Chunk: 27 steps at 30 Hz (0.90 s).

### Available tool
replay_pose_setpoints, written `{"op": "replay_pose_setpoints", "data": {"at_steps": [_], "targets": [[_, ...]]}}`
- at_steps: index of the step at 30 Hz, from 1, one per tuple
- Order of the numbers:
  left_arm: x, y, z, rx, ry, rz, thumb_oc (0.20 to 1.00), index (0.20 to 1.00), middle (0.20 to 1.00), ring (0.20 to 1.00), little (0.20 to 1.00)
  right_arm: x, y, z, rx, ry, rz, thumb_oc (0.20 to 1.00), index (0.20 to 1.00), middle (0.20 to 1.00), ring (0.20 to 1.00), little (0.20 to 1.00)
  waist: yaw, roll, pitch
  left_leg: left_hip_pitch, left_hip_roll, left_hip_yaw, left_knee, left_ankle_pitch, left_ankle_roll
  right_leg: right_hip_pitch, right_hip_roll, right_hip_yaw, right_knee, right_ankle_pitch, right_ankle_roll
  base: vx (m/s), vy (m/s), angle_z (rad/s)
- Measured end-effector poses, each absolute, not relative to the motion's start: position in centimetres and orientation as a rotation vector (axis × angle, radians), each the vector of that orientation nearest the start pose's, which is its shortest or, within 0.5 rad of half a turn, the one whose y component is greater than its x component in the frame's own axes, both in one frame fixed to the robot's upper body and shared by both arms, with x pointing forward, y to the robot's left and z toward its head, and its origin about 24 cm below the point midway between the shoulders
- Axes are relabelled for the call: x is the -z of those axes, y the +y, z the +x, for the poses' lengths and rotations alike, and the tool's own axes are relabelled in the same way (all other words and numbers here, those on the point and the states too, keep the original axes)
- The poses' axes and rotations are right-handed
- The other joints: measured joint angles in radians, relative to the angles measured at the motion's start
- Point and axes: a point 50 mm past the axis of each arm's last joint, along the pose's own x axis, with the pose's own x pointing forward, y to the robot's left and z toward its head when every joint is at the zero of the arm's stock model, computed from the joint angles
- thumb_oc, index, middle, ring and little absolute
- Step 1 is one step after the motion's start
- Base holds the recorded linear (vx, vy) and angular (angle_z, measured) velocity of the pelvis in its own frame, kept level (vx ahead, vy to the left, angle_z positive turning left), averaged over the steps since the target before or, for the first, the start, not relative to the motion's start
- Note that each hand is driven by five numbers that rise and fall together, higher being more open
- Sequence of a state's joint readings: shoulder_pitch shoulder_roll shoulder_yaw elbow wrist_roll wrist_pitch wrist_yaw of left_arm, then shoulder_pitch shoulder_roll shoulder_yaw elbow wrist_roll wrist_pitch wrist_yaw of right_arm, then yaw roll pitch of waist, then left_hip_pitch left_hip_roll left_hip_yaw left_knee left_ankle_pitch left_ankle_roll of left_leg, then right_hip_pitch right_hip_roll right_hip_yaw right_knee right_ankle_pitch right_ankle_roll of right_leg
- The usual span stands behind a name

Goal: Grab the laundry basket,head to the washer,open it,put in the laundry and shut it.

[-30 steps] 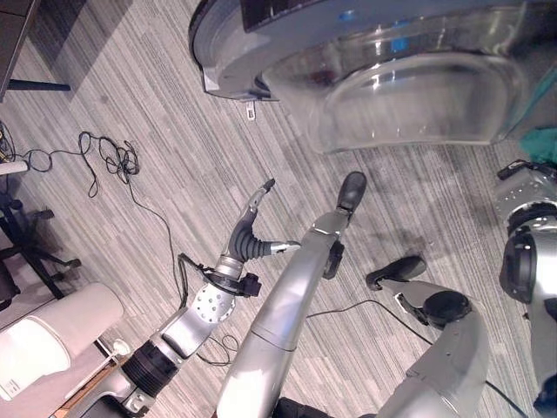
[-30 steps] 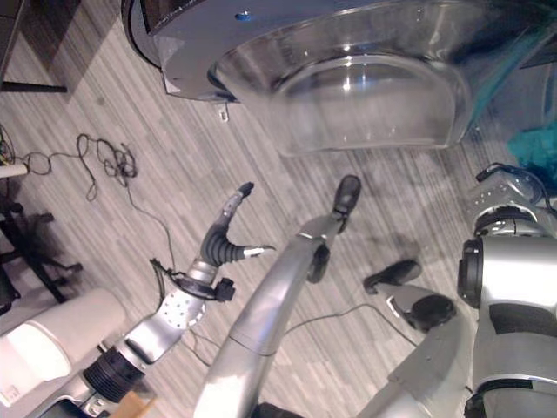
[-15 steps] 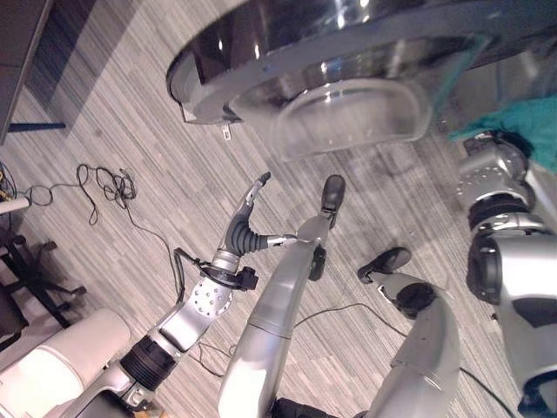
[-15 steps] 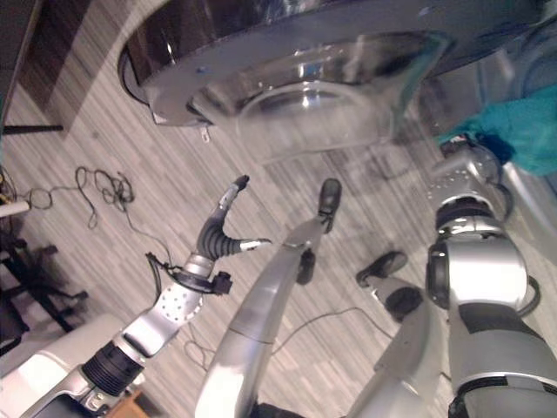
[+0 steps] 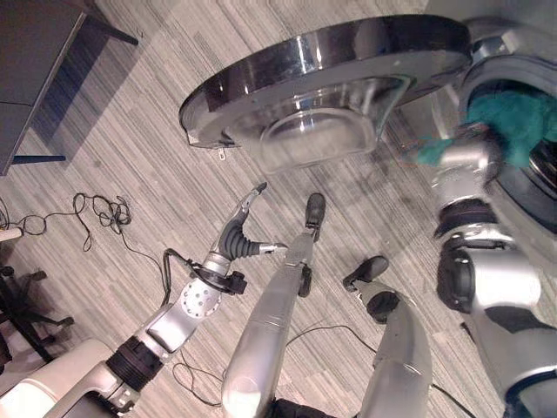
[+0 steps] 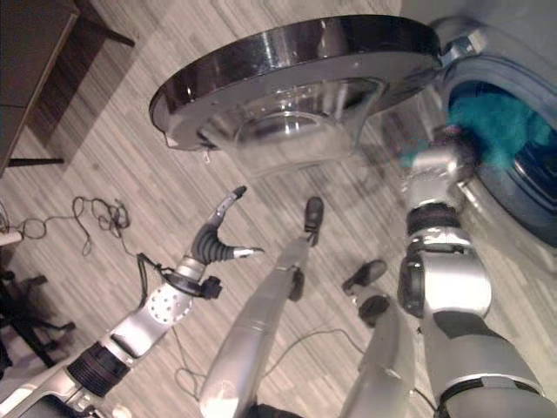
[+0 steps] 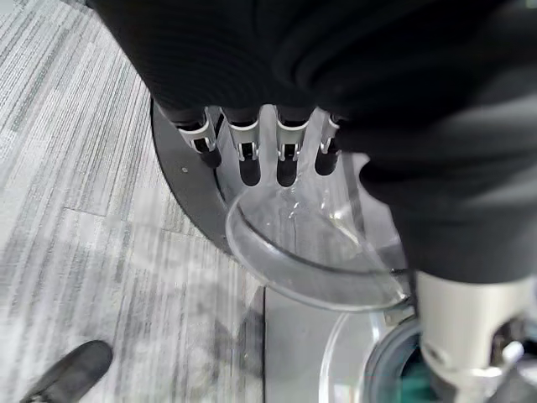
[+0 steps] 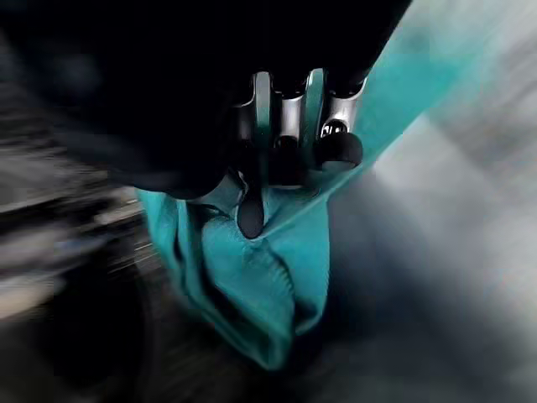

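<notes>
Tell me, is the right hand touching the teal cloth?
Touching: in the right wrist view the right hand has its fingers curled round the teal cloth.

The grey striped floor (image 5: 130, 113) (plank-patterned) carries a dark desk's leg (image 5: 39, 158) and an office chair's base (image 5: 26, 305).

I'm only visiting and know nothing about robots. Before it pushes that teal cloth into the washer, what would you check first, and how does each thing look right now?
1. Washer door swung open: ok.
2. Teal cloth gripped: ok, the right hand has its fingers curled round it.
3. Cloth at the drum opening: ok, teal fabric shows at the mouth.
4. Left hand out of the way: ok, it hangs open over the floor, below the door.
5. All of the cloth past the door's rim: cannot tell.
6. Laundry basket emptied: cannot tell.
</notes>
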<state>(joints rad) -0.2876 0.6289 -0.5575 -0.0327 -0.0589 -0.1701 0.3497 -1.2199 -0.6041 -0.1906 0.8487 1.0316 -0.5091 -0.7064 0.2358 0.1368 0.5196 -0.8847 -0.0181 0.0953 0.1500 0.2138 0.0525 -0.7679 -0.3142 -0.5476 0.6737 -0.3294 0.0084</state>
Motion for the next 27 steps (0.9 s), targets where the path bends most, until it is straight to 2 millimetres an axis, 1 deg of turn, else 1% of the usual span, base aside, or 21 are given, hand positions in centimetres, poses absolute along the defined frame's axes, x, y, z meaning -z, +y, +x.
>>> {"op": "replay_pose_setpoints", "data": {"at_steps": [1,2,3,5,6,7,9,10,11,12,13,14,16,19,21,22,23,24,25,26,27], "targets": [[-10.0,13.8,27.2,0.251,-0.366,0.511,1.000,1.000,1.000,1.000,1.000,-30.8,-32.3,34.1,0.893,-0.816,0.863,0.200,0.200,0.200,0.200,0.200,-0.006,0.000,0.000,0.001,-0.004,0.000,-0.011,0.002,0.001,-0.003,0.000,0.002,-0.004,0.003,0.003,0.01,0.019,-0.03],[-9.8,14.1,27.2,0.246,-0.355,0.513,1.000,1.000,1.000,1.000,1.000,-30.7,-31.8,33.8,0.903,-0.829,0.903,0.200,0.200,0.200,0.200,0.200,-0.019,-0.001,0.001,0.004,-0.004,0.006,-0.015,0.003,0.002,-0.004,0.000,0.008,-0.009,0.008,0.003,0.03,0.070,-0.09],[-9.6,14.2,27.1,0.248,-0.347,0.516,1.000,1.000,1.000,1.000,1.000,-31.1,-31.0,33.6,0.906,-0.849,0.904,0.200,0.200,0.200,0.200,0.200,-0.030,-0.002,0.001,0.008,-0.004,0.014,-0.015,0.004,0.005,-0.005,0.000,0.018,-0.010,0.010,0.006,0.02,0.056,-0.13],[-9.7,14.1,27.2,0.256,-0.351,0.518,1.000,1.000,1.000,1.000,1.000,-31.0,-30.1,33.7,0.928,-0.840,0.849,0.200,0.200,0.200,0.200,0.200,-0.038,-0.003,0.002,0.021,-0.005,0.026,-0.015,0.002,0.007,0.000,-0.001,0.033,-0.016,0.016,0.008,0.03,0.075,-0.19],[-10.1,14.3,27.3,0.254,-0.362,0.526,1.000,1.000,1.000,1.000,1.000,-30.9,-29.7,33.5,0.981,-0.830,0.742,0.200,0.200,0.200,0.200,0.200,-0.038,-0.003,0.002,0.033,-0.006,0.036,-0.015,-0.004,0.015,0.000,-0.001,0.056,-0.018,0.019,0.013,0.03,0.087,-0.23],[-10.2,14.5,27.3,0.252,-0.363,0.534,1.000,1.000,1.000,1.000,1.000,-31.0,-29.5,33.4,0.998,-0.837,0.685,0.200,0.200,0.200,0.200,0.200,-0.040,-0.003,0.002,0.036,-0.007,0.036,-0.015,-0.004,0.015,0.000,-0.001,0.062,-0.017,0.020,0.015,0.02,0.064,-0.22],[-10.1,15.2,27.3,0.256,-0.351,0.561,1.000,1.000,1.000,1.000,1.000,-31.1,-29.5,33.1,1.084,-0.837,0.454,0.200,0.200,0.200,0.200,0.200,-0.045,-0.003,0.002,0.048,-0.009,0.045,-0.015,-0.006,0.018,0.005,-0.003,0.076,-0.019,0.028,0.021,0.01,0.048,-0.14],[-10.0,15.2,27.2,0.255,-0.347,0.560,1.000,1.000,1.000,1.000,1.000,-31.0,-29.3,33.2,1.095,-0.832,0.393,0.200,0.200,0.200,0.200,0.200,-0.048,-0.003,0.002,0.052,-0.009,0.048,-0.015,-0.006,0.018,0.009,-0.003,0.080,-0.023,0.029,0.022,0.00,0.057,-0.12],[-10.0,15.4,27.3,0.251,-0.346,0.563,1.000,1.000,1.000,1.000,1.000,-30.8,-29.3,33.3,1.116,-0.808,0.272,0.200,0.200,0.200,0.200,0.200,-0.051,-0.003,0.002,0.057,-0.009,0.049,-0.015,-0.007,0.019,0.014,-0.003,0.081,-0.028,0.031,0.025,0.00,0.045,-0.05],[-10.0,15.5,27.3,0.251,-0.347,0.563,1.000,1.000,1.000,1.000,1.000,-30.7,-29.6,33.3,1.124,-0.804,0.152,0.476,0.476,0.476,0.476,0.476,-0.051,-0.003,0.002,0.061,-0.009,0.049,-0.015,-0.008,0.020,0.018,-0.003,0.081,-0.028,0.031,0.025,0.00,0.000,0.00],[-9.9,15.6,27.2,0.248,-0.344,0.563,1.000,1.000,1.000,1.000,1.000,-30.7,-29.9,33.6,1.117,-0.786,-0.054,1.000,1.000,1.000,1.000,1.000,-0.058,-0.003,0.002,0.067,-0.008,0.049,-0.015,-0.008,0.021,0.023,-0.003,0.082,-0.025,0.031,0.026,0.00,0.000,0.00],[-9.9,15.6,27.2,0.248,-0.347,0.562,1.000,1.000,1.000,1.000,1.000,-30.8,-29.8,33.9,1.106,-0.771,-0.107,1.000,1.000,1.000,1.000,1.000,-0.060,-0.003,0.002,0.070,-0.007,0.049,-0.015,-0.008,0.021,0.025,-0.002,0.082,-0.024,0.032,0.025,0.00,-0.002,-0.03],[-9.9,15.4,27.2,0.252,-0.352,0.553,1.000,1.000,1.000,1.000,1.000,-30.0,-29.4,34.9,1.034,-0.707,-0.116,1.000,1.000,1.000,1.000,1.000,-0.063,-0.003,0.002,0.073,-0.001,0.049,-0.015,-0.008,0.021,0.025,0.002,0.083,-0.020,0.032,0.024,0.01,-0.015,-0.05],[-9.8,15.4,27.1,0.253,-0.351,0.546,1.000,1.000,1.000,1.000,1.000,-28.6,-30.1,36.6,0.970,-0.552,-0.128,1.000,1.000,1.000,1.000,1.000,-0.063,-0.004,0.001,0.079,0.005,0.050,-0.015,-0.008,0.020,0.026,0.009,0.088,-0.020,0.033,0.018,0.00,0.001,-0.03],[-9.8,15.6,27.1,0.246,-0.347,0.546,1.000,1.000,1.000,1.000,1.000,-28.4,-30.5,37.1,0.916,-0.492,-0.087,1.000,1.000,1.000,1.000,1.000,-0.064,-0.006,0.000,0.079,0.009,0.054,-0.015,-0.009,0.020,0.021,0.015,0.098,-0.018,0.033,0.013,-0.01,0.008,-0.12],[-9.8,15.7,27.2,0.254,-0.341,0.550,1.000,1.000,1.000,1.000,1.000,-26.9,-31.0,38.1,0.864,-0.366,-0.051,1.000,1.000,1.000,1.000,1.000,-0.071,-0.015,-0.005,0.078,0.013,0.055,-0.016,-0.007,0.017,0.015,0.017,0.102,-0.014,0.037,0.009,-0.01,0.022,-0.13],[-9.7,15.7,27.1,0.260,-0.336,0.553,1.000,1.000,1.000,1.000,1.000,-25.6,-31.0,38.5,0.845,-0.301,-0.036,1.000,1.000,1.000,1.000,1.000,-0.072,-0.029,-0.014,0.075,0.013,0.057,-0.019,-0.012,0.013,0.006,0.017,0.107,-0.012,0.035,0.005,-0.01,0.016,-0.12],[-9.5,15.9,27.0,0.270,-0.319,0.564,1.000,1.000,1.000,1.000,1.000,-23.6,-30.1,39.3,0.784,-0.208,-0.013,1.000,1.000,1.000,1.000,1.000,-0.085,-0.053,-0.027,0.063,0.015,0.058,-0.018,-0.012,0.011,-0.006,0.022,0.110,-0.014,0.032,-0.001,-0.01,0.016,-0.09],[-9.3,16.0,27.0,0.275,-0.300,0.571,1.000,1.000,1.000,1.000,1.000,-22.1,-28.9,39.8,0.720,-0.163,0.034,1.000,1.000,1.000,1.000,1.000,-0.093,-0.070,-0.036,0.059,0.016,0.060,-0.021,-0.012,0.011,-0.013,0.023,0.113,-0.017,0.033,-0.001,0.00,0.011,-0.09],[-9.2,15.9,27.0,0.284,-0.290,0.574,1.000,1.000,1.000,1.000,1.000,-21.0,-28.1,40.1,0.678,-0.133,0.077,1.000,1.000,1.000,1.000,1.000,-0.098,-0.076,-0.039,0.060,0.016,0.062,-0.023,-0.012,0.011,-0.015,0.025,0.118,-0.020,0.034,0.000,0.00,0.014,-0.09],[-9.2,16.0,27.0,0.292,-0.288,0.576,1.000,1.000,1.000,1.000,1.000,-20.4,-27.3,40.4,0.628,-0.118,0.166,1.000,1.000,1.000,1.000,1.000,-0.097,-0.076,-0.039,0.061,0.017,0.068,-0.024,-0.009,0.007,-0.014,0.029,0.124,-0.026,0.041,0.004,-0.01,0.008,-0.13]]}}
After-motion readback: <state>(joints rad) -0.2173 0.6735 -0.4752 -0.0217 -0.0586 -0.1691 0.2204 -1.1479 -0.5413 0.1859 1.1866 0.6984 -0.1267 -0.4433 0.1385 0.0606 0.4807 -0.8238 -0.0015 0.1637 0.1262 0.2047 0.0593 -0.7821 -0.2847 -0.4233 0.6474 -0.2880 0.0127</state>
